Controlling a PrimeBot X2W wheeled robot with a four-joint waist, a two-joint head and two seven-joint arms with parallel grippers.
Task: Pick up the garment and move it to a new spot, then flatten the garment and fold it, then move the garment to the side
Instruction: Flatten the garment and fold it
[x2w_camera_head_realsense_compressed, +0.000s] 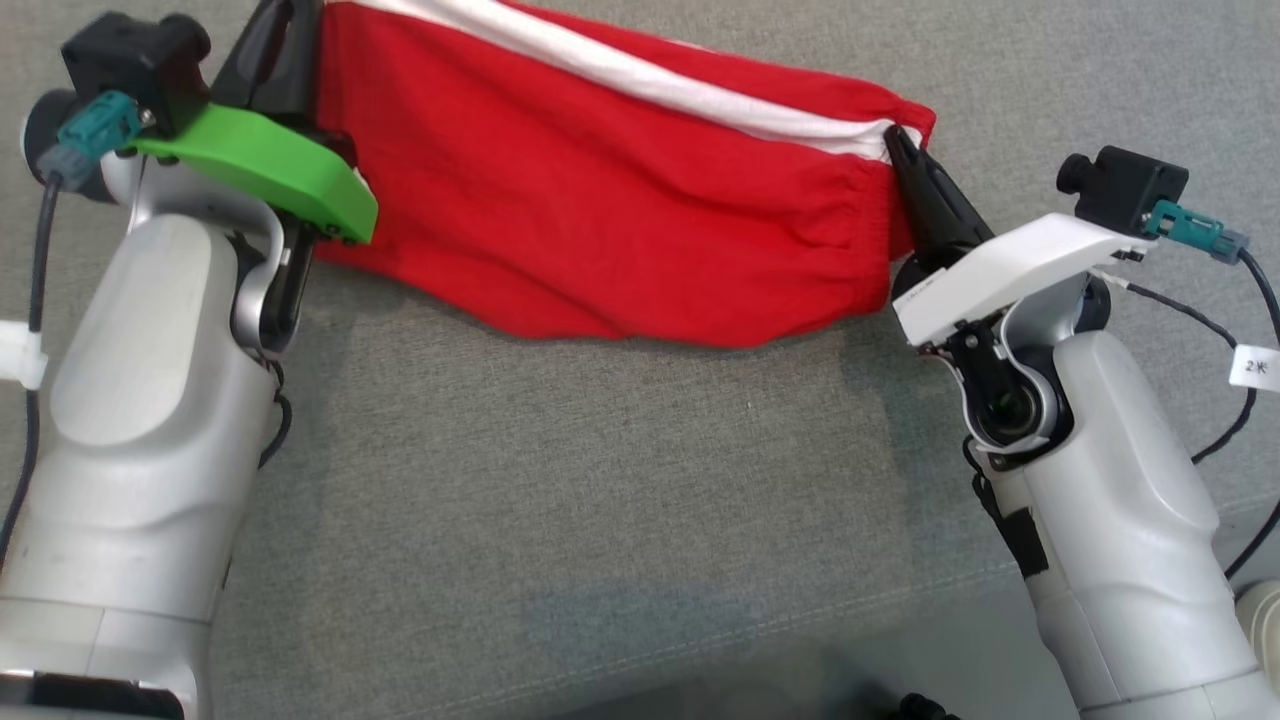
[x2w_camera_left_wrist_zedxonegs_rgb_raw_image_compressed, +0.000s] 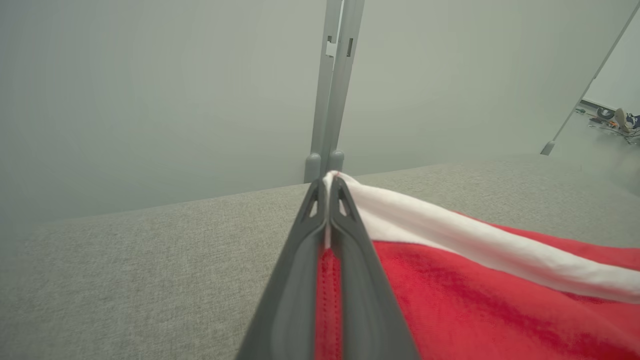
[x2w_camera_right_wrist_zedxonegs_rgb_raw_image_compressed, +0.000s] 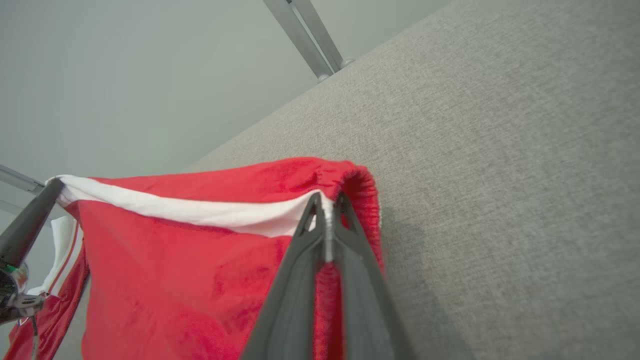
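We have the garment (x2w_camera_head_realsense_compressed: 600, 200) strung between our two pairs of fingers. The left gripper (x2w_camera_left_wrist_zedxonegs_rgb_raw_image_compressed: 330, 181) is pressed fully shut on one upper corner, with red cloth and a sliver of the white band (x2w_camera_head_realsense_compressed: 640, 75) pinched right up to its tips. The right gripper (x2w_camera_right_wrist_zedxonegs_rgb_raw_image_compressed: 327, 201) is likewise clamped tight on the opposite corner, at the gathered, elastic-looking edge. From both sets of tips the cloth runs inward as a fairly taut top line, while the body hangs below the fingers in loose folds and sags in the middle over the grey fabric surface (x2w_camera_head_realsense_compressed: 600, 500); we cannot tell whether the lowest hem touches it. We judge the piece light, thin and wholly limp: it will follow whatever the fingers do, swing when carried, and crumple wherever tension drops. It looks neither slippery nor fragile, though so thin a pinch could creep out if we pull the corners apart hard. The corners seem the right hold, since seams and the band give thicker layers there; for flattening we would take matching corners with even tension between the fingers.
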